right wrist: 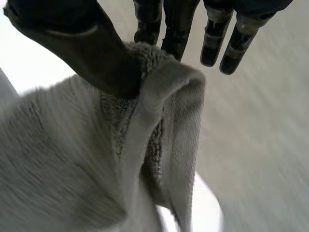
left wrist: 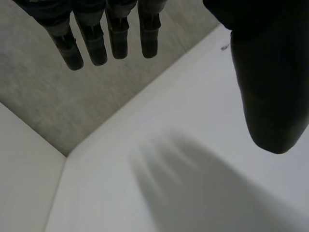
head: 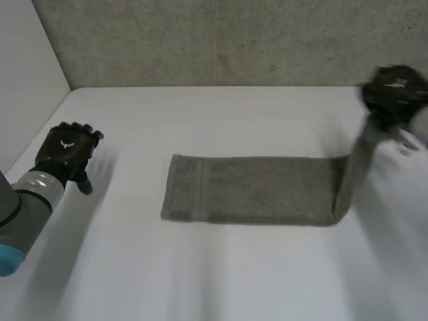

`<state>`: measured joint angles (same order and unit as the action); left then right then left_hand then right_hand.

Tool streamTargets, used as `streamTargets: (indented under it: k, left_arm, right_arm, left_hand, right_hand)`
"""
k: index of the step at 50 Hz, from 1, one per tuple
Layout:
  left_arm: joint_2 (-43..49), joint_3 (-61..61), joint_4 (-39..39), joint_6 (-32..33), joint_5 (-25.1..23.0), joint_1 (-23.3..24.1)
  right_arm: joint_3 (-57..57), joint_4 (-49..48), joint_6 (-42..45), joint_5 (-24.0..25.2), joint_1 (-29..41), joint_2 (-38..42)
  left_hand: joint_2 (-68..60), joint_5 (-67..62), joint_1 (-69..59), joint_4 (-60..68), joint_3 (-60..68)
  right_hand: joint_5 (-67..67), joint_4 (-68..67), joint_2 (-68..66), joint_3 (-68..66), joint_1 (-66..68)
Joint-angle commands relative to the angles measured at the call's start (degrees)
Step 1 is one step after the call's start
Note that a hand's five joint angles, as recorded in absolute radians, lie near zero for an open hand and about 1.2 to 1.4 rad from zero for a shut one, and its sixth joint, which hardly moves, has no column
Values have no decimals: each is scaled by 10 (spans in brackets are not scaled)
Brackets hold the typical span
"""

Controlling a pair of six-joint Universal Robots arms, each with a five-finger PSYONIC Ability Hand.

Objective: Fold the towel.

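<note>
A grey-brown towel (head: 251,189) lies as a long strip across the middle of the white table (head: 214,274). Its right end is lifted off the table and hangs from my right hand (head: 394,93), which is raised at the right. In the right wrist view the thumb (right wrist: 91,53) pinches a bunched fold of the towel (right wrist: 145,140) against the fingers (right wrist: 166,29). My left hand (head: 67,152) hovers over the table at the left, well clear of the towel. The left wrist view has its fingers (left wrist: 96,41) straight and its thumb (left wrist: 270,92) apart, holding nothing.
A grey wall (head: 221,40) runs along the table's far edge, and a white side panel (head: 23,73) stands at the left. Bare table lies in front of the towel and on both sides of it.
</note>
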<state>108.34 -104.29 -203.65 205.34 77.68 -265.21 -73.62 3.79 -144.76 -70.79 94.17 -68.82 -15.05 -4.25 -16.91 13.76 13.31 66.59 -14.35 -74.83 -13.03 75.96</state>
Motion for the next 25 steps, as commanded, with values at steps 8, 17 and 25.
streamTargets:
  k: [8, 17, 25]
  left_arm:
    - [-56, 6, 7, -55, -1, 16]
    - [-56, 1, 7, -56, 8, 36]
    - [-56, 11, 6, -56, 24, 72]
  right_arm:
    - [168, -36, -5, -110, 402, 229]
    - [200, -37, 25, -117, 451, 336]
    - [162, -49, 51, -127, 451, 285]
  left_hand:
    - [28, 20, 47, -38, -33]
    - [28, 20, 47, -38, -33]
    - [30, 22, 48, -38, -33]
  right_hand:
    - [34, 44, -52, 30, 40]
    - [34, 44, -52, 30, 40]
    - [-666, 44, 648, 30, -660]
